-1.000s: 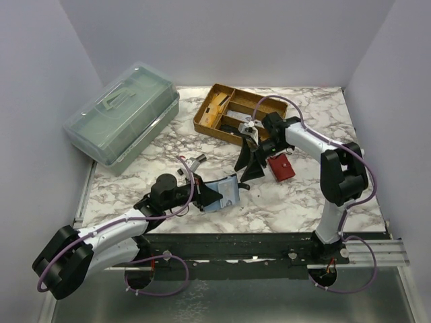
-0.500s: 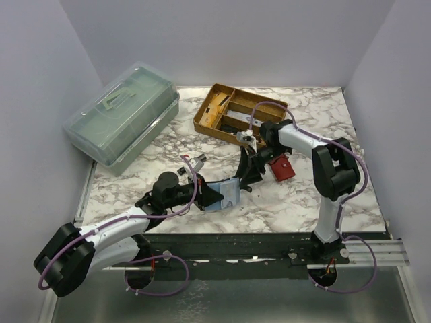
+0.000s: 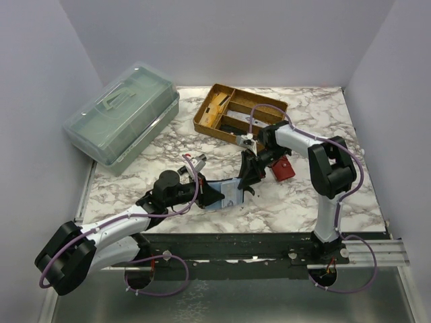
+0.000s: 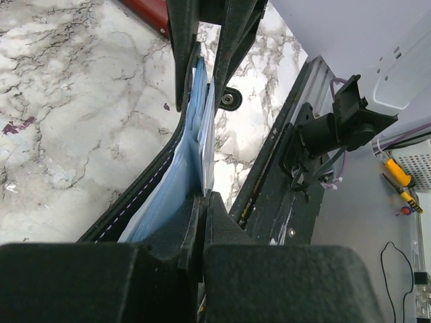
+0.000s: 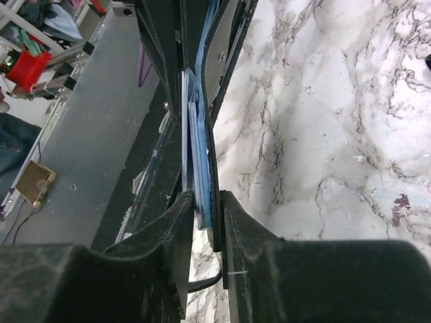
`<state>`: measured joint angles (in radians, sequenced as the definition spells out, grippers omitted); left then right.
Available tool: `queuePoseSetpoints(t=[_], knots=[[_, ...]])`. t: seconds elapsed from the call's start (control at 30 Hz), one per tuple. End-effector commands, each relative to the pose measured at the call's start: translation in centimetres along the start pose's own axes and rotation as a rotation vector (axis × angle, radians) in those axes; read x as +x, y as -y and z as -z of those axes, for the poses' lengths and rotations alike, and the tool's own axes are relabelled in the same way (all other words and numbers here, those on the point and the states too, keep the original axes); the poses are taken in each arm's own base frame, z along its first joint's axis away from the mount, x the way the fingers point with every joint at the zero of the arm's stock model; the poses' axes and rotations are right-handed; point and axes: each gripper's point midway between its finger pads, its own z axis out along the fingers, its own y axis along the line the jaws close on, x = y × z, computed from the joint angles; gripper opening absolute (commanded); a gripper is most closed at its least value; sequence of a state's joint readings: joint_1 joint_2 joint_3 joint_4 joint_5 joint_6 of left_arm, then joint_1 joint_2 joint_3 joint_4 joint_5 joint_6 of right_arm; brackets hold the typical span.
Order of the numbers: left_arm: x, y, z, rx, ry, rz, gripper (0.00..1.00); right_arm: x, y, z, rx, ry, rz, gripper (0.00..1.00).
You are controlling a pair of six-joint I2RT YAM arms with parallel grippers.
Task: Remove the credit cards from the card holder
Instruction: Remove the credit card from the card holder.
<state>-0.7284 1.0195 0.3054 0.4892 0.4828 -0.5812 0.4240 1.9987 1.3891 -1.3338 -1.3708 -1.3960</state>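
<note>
The card holder (image 3: 222, 190) is a black wallet held on edge just above the table near the front middle. My left gripper (image 3: 213, 195) is shut on its near end (image 4: 145, 192). Pale blue credit cards (image 4: 202, 128) stick out of it toward the right arm. My right gripper (image 3: 244, 182) comes from the far side, and its jaws sit against the cards (image 5: 195, 134) and the holder's black wall (image 5: 222, 60) together. In the left wrist view my left gripper (image 4: 204, 196) pinches the holder, and in the right wrist view my right gripper (image 5: 205, 198) pinches the card ends.
A red wallet (image 3: 281, 168) lies just right of the right gripper. A wooden divided tray (image 3: 229, 111) stands at the back middle and a green lidded box (image 3: 124, 114) at the back left. The table's front rail (image 3: 269, 243) runs close below the holder.
The right gripper has moved left and down onto the cards' end, and its jaws have closed in from wide apart. The left gripper has kept its hold on the holder.
</note>
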Motion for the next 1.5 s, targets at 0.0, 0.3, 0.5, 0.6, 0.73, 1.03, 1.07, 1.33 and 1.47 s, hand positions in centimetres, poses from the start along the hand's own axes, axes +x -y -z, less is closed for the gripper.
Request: queuePoseSetpoints(t=[0.0,0.3,0.5,0.6,0.73,1.03,1.07,1.33,1.47], knots=[[-1.5,1.4,-0.3,0.056,0.028,-0.058,0.0,-0.8,-0.5,-0.5,-0.029,0.042,0.007,0.23],[-1.1,1.4,0.4,0.066,0.038,-0.126,0.0,0.1,-1.1,-0.5,-0.031,0.024,0.012,0.0],[-0.6,1.0,1.2,0.045,0.028,-0.169,0.0,0.4,-1.4,-0.4,-0.029,0.008,0.036,0.0],[-0.3,0.9,1.5,0.037,0.018,-0.174,0.0,0.4,-1.5,-0.4,-0.029,0.007,0.042,0.0],[-0.1,0.8,1.8,0.03,0.017,-0.182,0.0,0.4,-1.6,-0.3,-0.028,0.004,0.048,0.0],[0.3,0.5,1.7,0.025,-0.004,-0.191,0.0,0.3,-1.8,-0.1,-0.02,0.005,0.056,0.0],[0.4,0.5,1.7,0.025,-0.007,-0.191,0.0,0.3,-1.8,0.0,-0.019,0.004,0.057,0.0],[0.8,0.2,1.6,0.024,-0.032,-0.21,0.0,0.9,-1.7,0.5,-0.006,-0.008,0.051,0.0],[1.1,0.1,1.5,0.022,-0.053,-0.217,0.0,1.2,-1.7,0.6,-0.005,-0.012,0.05,0.0]])
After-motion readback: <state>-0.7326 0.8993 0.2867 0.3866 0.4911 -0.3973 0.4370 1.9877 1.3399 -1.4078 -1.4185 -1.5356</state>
